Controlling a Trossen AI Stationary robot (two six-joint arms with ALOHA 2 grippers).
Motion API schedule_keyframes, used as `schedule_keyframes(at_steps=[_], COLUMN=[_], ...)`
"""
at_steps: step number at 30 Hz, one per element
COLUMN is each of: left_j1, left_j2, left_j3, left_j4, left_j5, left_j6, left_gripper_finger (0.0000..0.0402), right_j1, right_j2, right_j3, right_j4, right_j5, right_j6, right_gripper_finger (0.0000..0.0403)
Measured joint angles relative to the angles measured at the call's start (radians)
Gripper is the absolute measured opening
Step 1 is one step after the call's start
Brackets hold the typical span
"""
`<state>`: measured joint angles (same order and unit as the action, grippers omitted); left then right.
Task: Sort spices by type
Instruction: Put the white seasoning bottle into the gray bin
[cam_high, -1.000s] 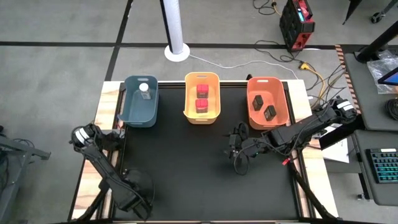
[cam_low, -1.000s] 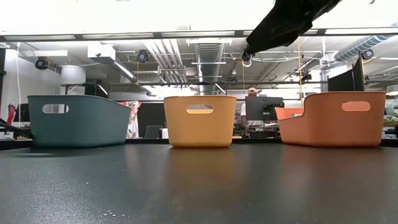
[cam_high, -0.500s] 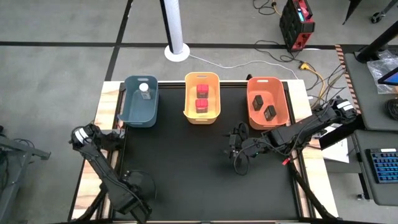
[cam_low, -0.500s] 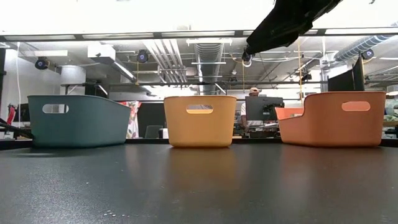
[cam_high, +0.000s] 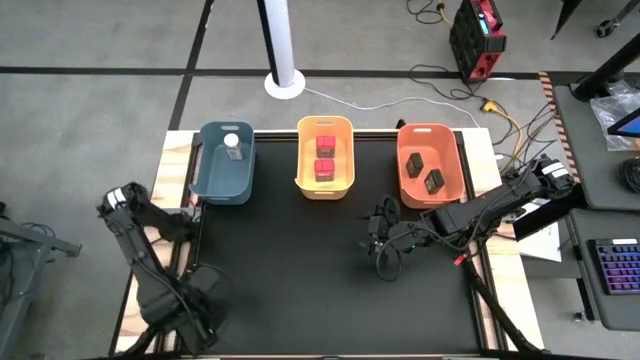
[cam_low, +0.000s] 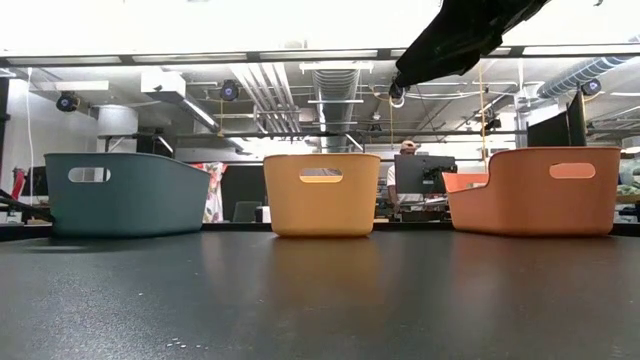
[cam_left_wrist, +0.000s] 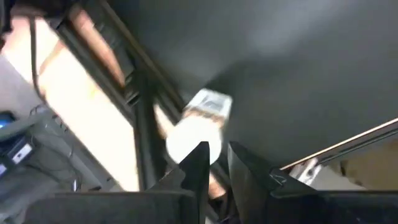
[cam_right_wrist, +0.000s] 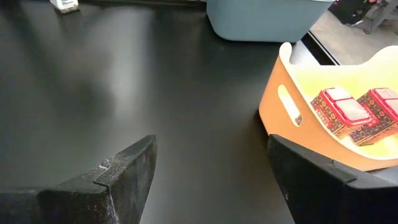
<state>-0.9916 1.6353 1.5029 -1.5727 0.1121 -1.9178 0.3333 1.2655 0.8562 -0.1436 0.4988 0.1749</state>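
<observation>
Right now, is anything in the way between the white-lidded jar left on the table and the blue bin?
Nothing visible. The white-lidded jar sits by the table's left edge, and only bare black mat lies between it and the blue bin, which holds the other white-lidded jar.

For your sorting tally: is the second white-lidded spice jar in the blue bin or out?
Out. The blue bin holds one white-lidded jar; the second jar sits on the black mat before the left end effector.

Smooth plastic bins (cam_high: 325, 182) sit on a matt black table (cam_high: 300, 270) edged in pale wood.
</observation>
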Motion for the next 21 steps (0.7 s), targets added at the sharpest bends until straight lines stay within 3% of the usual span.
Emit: schedule_keyframes(at_steps=[8, 12, 16, 21], left_j1=[-0.053, -0.087, -0.1, -0.1], left_j2=[-0.054, -0.055, -0.055, -0.054], left_j3=[-0.07, -0.091, -0.134, -0.187], left_j4=[0.025, 0.135, 0.176, 0.17], left_j5=[0.034, 0.004, -0.016, 0.093], left_j6=[-0.04, -0.045, -0.086, -0.139], left_gripper_finger=[0.0049, 0.007, 0.0111, 0.0186], right_j1=[0.0, 0.0, 0.0, 0.0], right_j2=[0.0, 0.0, 0.0, 0.0], right_j3=[0.0, 0.0, 0.0, 0.0], right_j4=[0.0, 0.0, 0.0, 0.0], right_j5=[0.0, -0.001, -0.001, -0.003], right_j6=[0.01, 0.01, 0.007, 0.008], right_gripper_finger=[0.0306, 0.0302, 0.0297, 0.0296])
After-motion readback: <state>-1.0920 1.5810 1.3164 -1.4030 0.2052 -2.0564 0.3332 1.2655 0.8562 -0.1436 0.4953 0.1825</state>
